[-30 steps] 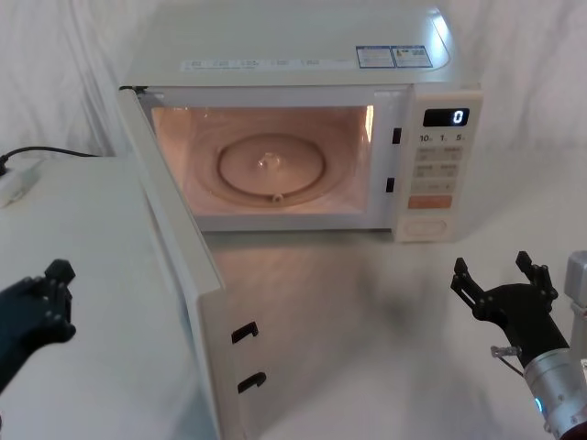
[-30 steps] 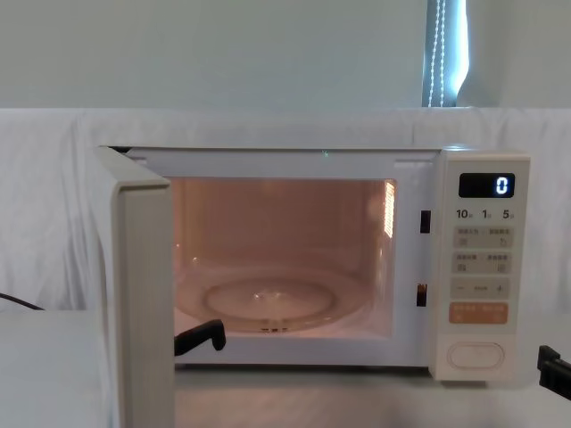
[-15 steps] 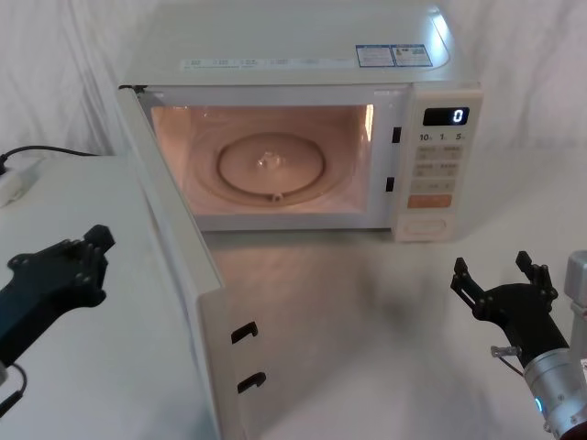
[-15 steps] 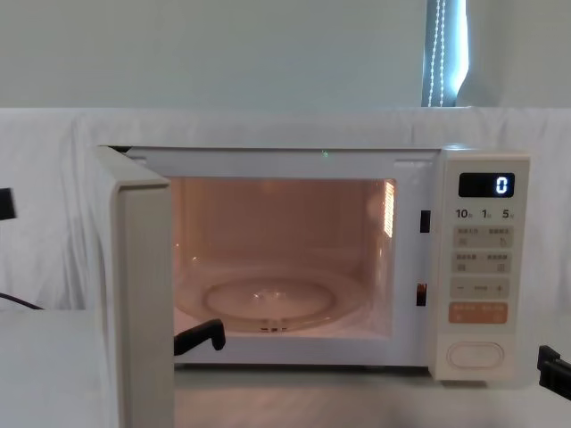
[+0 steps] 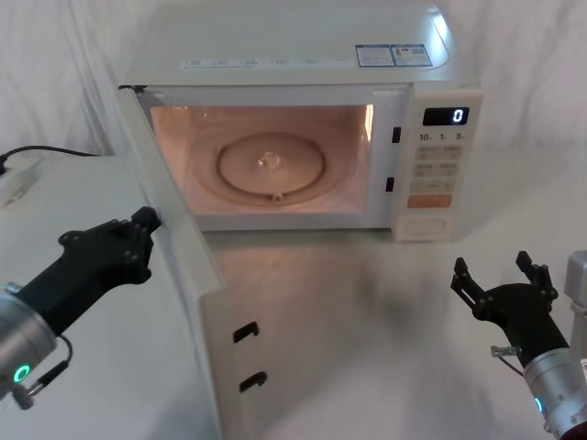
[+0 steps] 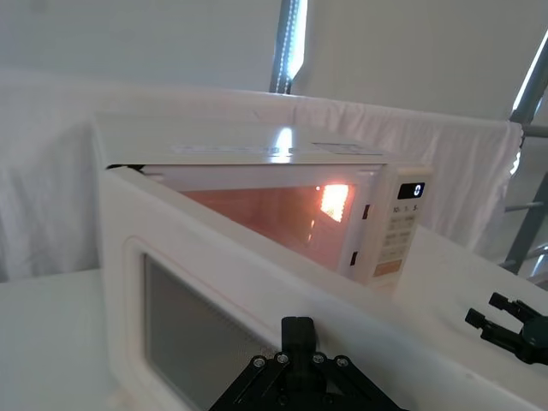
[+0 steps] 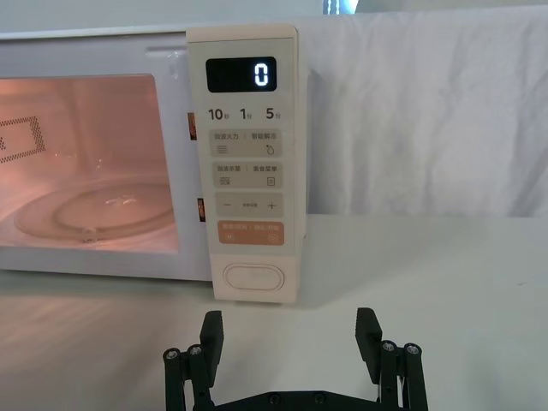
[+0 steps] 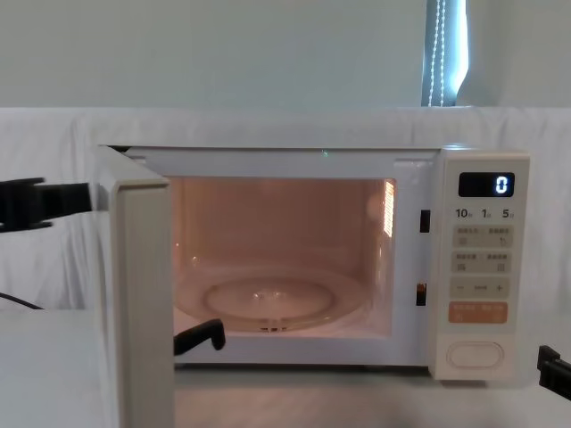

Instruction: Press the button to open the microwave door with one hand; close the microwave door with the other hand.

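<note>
The microwave door [image 5: 188, 275] stands wide open, swung out to the left, its window face [image 6: 193, 317] turned toward my left arm. My left gripper [image 5: 145, 222], shut, has its tip against the door's outer face near the top edge; the chest view shows the left gripper [image 8: 87, 198] meeting the door [image 8: 143, 303] from the left. The button [image 5: 427, 225] sits at the bottom of the control panel, untouched. My right gripper [image 5: 492, 271] hovers open over the table, in front of and a little right of the panel, and in the right wrist view its fingertips [image 7: 368, 325] point at the button [image 7: 253, 278].
The lit cavity holds a glass turntable [image 5: 271, 168]. Two black latch hooks [image 5: 246, 332] stick out of the door's free edge. A white power strip with a black cable [image 5: 16, 179] lies at the far left. White cloth hangs behind the table [image 5: 367, 348].
My left gripper has moved forward and to the right, from the near left edge up to the door's outer face. The door and my right gripper have stayed put.
</note>
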